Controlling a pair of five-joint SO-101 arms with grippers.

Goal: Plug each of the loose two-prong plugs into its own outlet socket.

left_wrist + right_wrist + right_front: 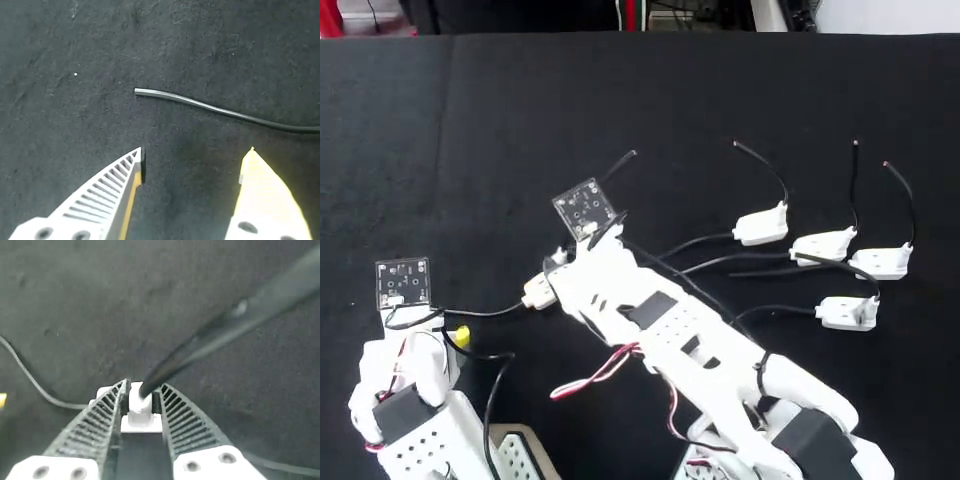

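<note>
Clamping the plug is the right end effector.

Most likely a robotics lab bench: a table under black cloth, two white printed arms at its near edge carrying square circuit boards, and a tangle of cables beyond the far edge.

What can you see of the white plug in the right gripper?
The plug is small, white and plastic-looking. It is clamped between the right gripper's ribbed fingers, which press its sides. A black cord leaves its end, running away from the gripper. From above it sits near the black table's middle. Its prongs are hidden.
</note>
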